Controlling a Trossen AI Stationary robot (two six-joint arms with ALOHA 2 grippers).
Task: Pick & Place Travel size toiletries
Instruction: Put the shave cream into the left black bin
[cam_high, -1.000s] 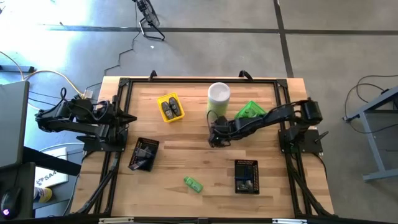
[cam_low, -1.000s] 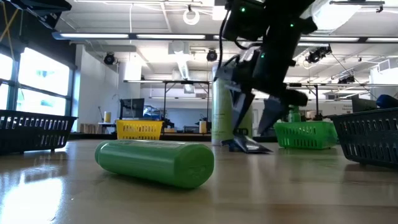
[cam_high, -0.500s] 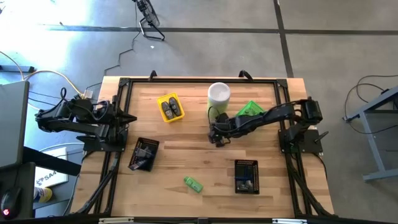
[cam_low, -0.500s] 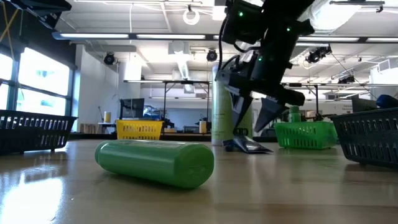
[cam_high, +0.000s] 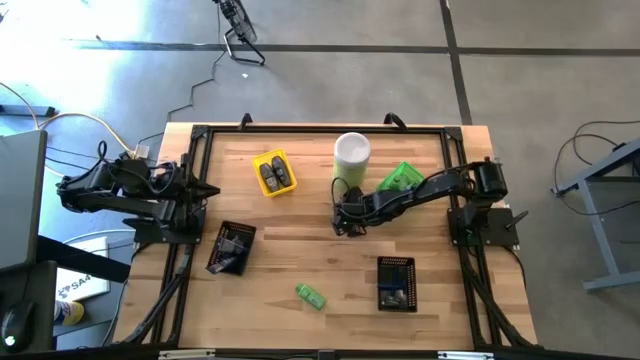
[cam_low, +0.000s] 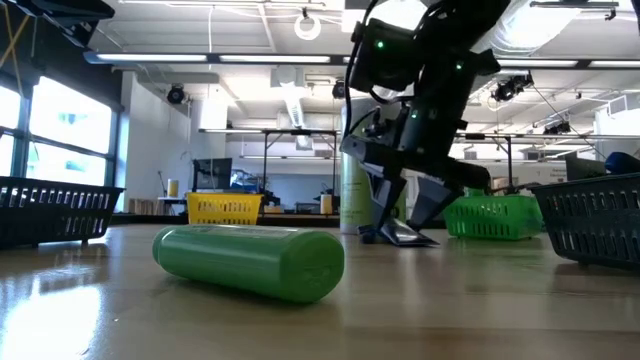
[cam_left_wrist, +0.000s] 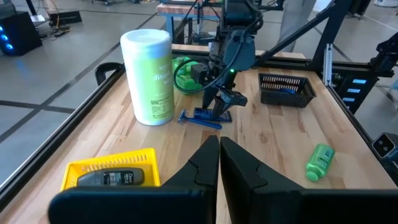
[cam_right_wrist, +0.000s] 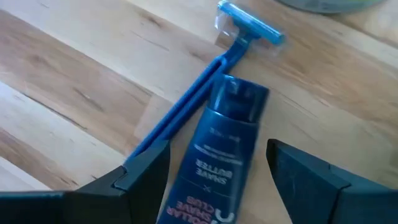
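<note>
A dark navy packet (cam_right_wrist: 224, 140) lies flat on the wood near the table's middle. A blue razor (cam_right_wrist: 211, 74) lies alongside it, its head toward the pale-green canister (cam_high: 352, 152). My right gripper (cam_right_wrist: 217, 152) points steeply down over them, open. One finger stands on each side of the packet, and I cannot see either one touching it. In the low view my right gripper (cam_low: 402, 225) has its fingertips just above the table. A green bottle (cam_high: 310, 295) lies on its side toward the near edge. My left gripper (cam_left_wrist: 219, 162) waits shut at the table's left edge.
A yellow tray (cam_high: 273, 173) with dark grey pieces stands at the far left. A green tray (cam_high: 402, 179) is beside the canister. A black tray (cam_high: 232, 247) stands at the near left. Another black tray (cam_high: 396, 283) holding items stands at the near right. Bare wood lies between them.
My right gripper has sunk a little toward the navy packet and razor, its fingers still straddling them. The packet, razor and green bottle have stayed where they were.
</note>
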